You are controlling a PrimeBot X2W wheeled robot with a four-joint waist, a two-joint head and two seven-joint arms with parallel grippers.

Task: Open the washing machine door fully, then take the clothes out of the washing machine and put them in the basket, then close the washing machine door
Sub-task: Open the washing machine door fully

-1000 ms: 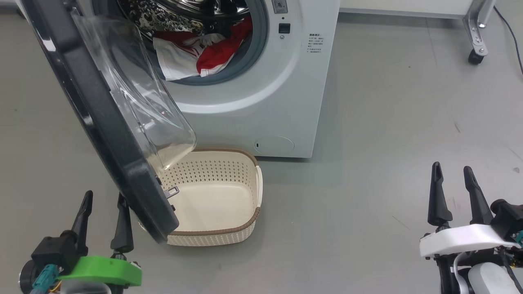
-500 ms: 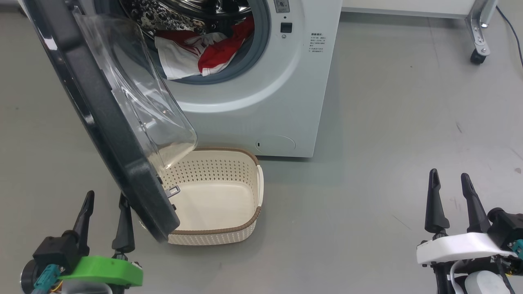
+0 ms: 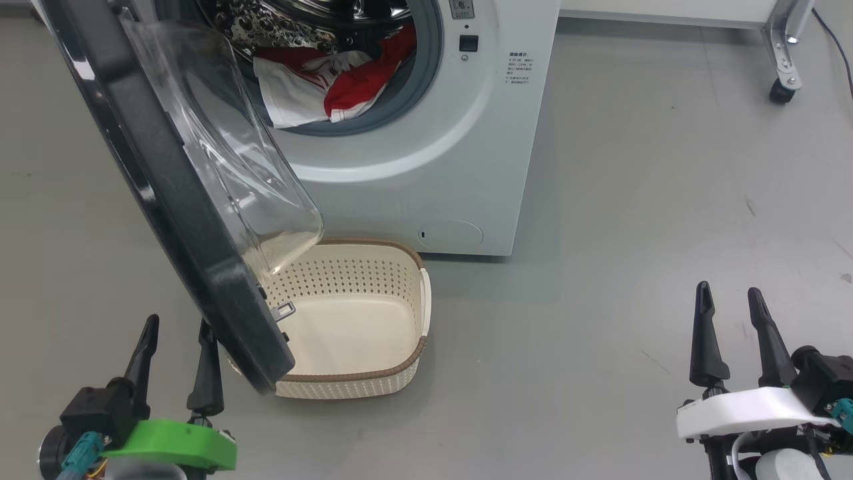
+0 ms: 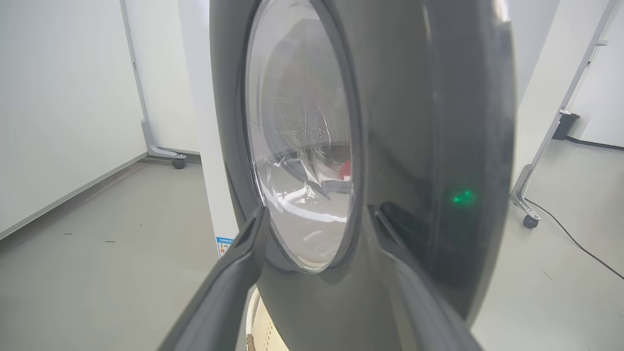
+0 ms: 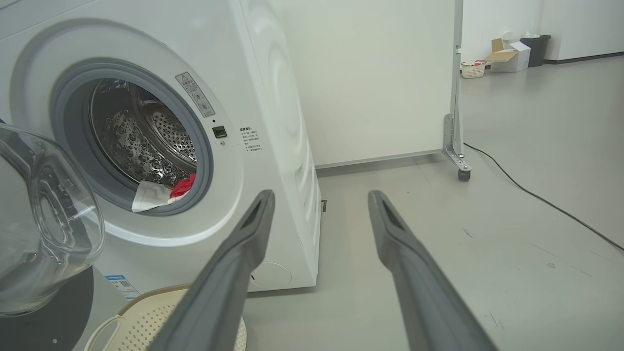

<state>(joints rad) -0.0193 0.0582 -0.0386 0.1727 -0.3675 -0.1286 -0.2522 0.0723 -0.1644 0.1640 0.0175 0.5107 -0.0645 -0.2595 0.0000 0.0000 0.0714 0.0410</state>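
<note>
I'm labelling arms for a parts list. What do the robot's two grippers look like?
Both have two long, dark, tapering fingers and a teal connector. The left gripper sits on a green bracket; the right gripper sits on a white bracket.

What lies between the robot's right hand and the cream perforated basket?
Bare grey floor, in the head view, between right hand and cream perforated plastic basket.

Head view downward; 2 wrist views low; washing machine door [image 3: 174, 215] shared
</note>
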